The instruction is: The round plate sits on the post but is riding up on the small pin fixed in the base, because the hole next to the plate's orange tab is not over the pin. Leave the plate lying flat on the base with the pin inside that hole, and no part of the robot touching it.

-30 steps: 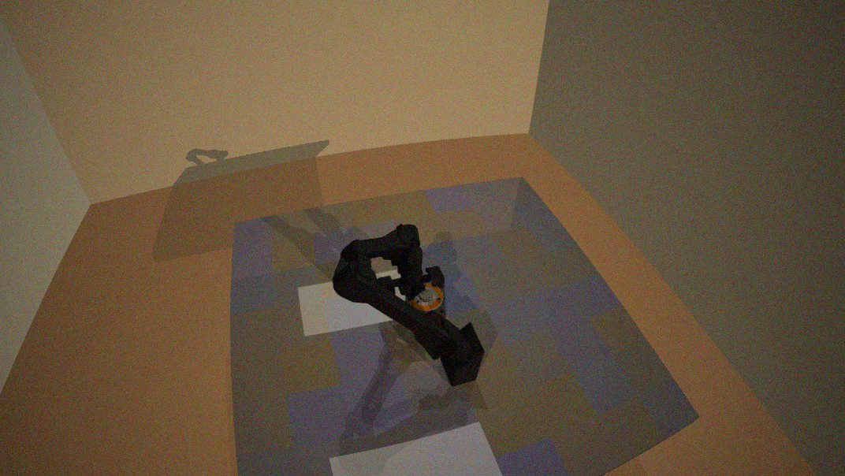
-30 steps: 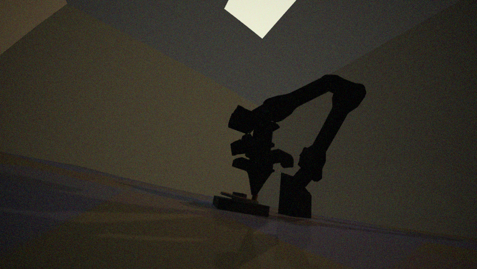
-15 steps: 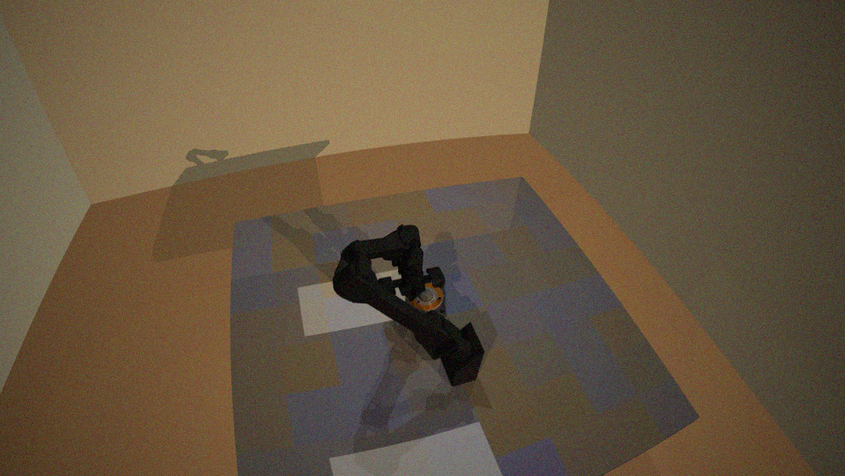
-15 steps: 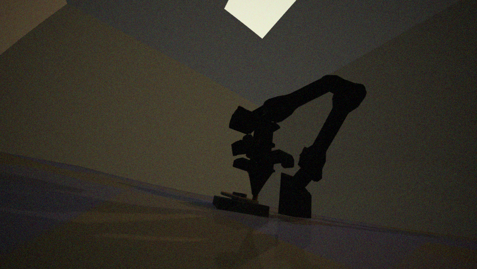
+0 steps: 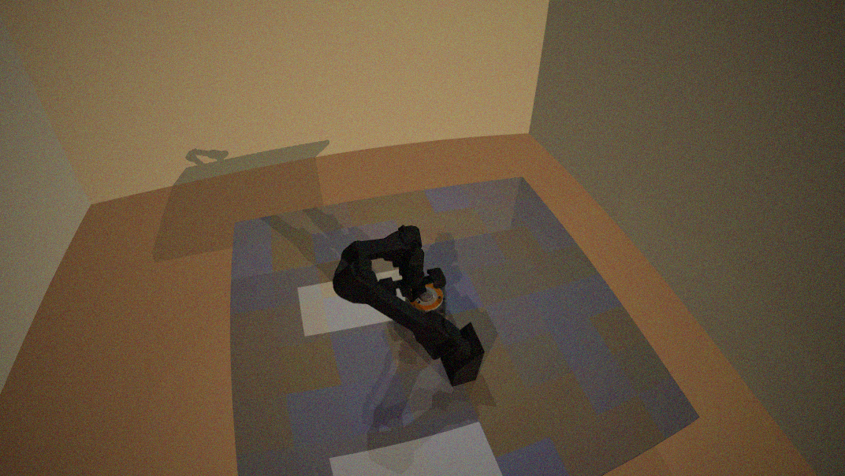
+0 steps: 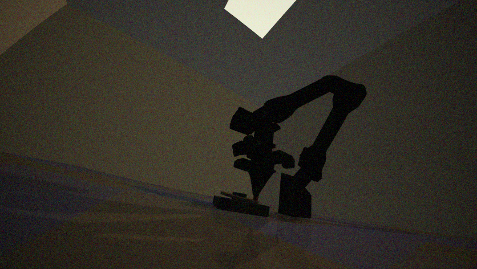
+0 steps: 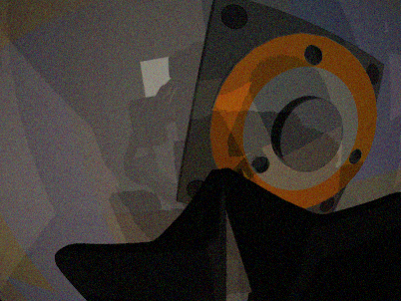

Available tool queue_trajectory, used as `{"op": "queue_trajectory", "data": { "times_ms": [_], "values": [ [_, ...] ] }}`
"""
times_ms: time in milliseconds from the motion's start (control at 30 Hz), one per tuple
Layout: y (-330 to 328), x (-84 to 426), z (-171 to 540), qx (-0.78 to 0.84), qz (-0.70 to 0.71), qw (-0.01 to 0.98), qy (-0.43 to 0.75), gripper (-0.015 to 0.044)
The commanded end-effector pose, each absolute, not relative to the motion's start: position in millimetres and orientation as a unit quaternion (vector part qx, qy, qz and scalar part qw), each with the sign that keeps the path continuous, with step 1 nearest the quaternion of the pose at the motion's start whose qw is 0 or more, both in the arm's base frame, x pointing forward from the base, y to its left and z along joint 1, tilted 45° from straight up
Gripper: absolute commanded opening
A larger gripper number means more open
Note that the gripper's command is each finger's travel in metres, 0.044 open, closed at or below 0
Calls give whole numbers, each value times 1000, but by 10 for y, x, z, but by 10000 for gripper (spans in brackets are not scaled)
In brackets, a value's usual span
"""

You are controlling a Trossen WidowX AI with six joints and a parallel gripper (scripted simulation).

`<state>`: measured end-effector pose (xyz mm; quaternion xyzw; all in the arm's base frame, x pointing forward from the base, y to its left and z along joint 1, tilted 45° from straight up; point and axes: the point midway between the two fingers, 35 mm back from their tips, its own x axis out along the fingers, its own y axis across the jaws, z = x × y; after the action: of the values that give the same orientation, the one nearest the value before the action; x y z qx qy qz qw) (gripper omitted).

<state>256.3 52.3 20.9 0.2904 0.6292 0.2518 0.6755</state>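
Observation:
The round plate, an orange ring with a grey centre, sits around the round grey post. In the exterior view it is tilted on the dark base, its left side raised and its right side low. Dark holes show in the plate at the top, lower left and right in the wrist view. My gripper is shut and empty, pointing down, its tips at the plate's low edge, seemingly touching it. I cannot make out the orange tab or the pin; the fingers cover part of the rim.
The base has dark round holes near its corners. The arm's own foot stands close to the base, on its right in the exterior view. The arm arches over the plate in the top view. Shadows and pale patches cross the patterned table top.

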Motion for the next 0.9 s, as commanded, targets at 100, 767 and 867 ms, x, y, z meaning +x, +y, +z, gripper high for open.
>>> {"op": "queue_trajectory", "data": {
  "times_ms": [100, 767, 867],
  "values": [
    [531, 2480, 168, 290, 250, 669, 637, 0],
    [513, 2420, 145, 290, 250, 669, 637, 0],
    [510, 2410, 140, 290, 250, 669, 637, 0]
  ]
}}
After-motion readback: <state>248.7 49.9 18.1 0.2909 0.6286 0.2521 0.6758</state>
